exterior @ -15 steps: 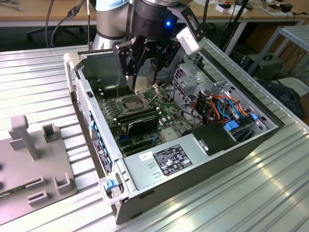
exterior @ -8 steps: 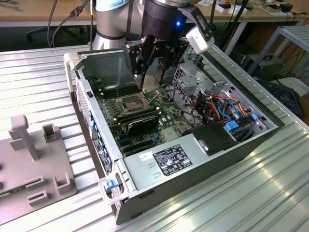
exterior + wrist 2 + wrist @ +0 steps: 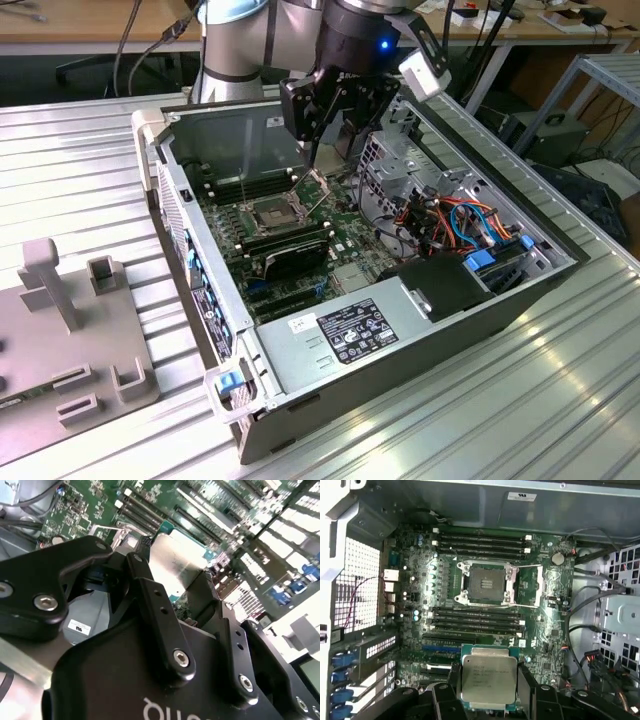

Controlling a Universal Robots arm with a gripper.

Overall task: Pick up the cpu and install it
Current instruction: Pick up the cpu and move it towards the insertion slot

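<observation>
The cpu is a flat silver-topped square chip with a green edge, held level between my gripper's black fingers. My gripper is shut on it above the motherboard. In the second wrist view the cpu shows as a pale metal square past the black finger links. The open socket, with its metal latch frame swung up, lies further along the board between the memory slots. In the exterior view my gripper hangs over the open computer case, above the socket.
The case lies on its side on a ribbed metal table. A power supply sits at the near end, and orange and blue cables fill the drive bay. A grey fixture plate is at the exterior view's left.
</observation>
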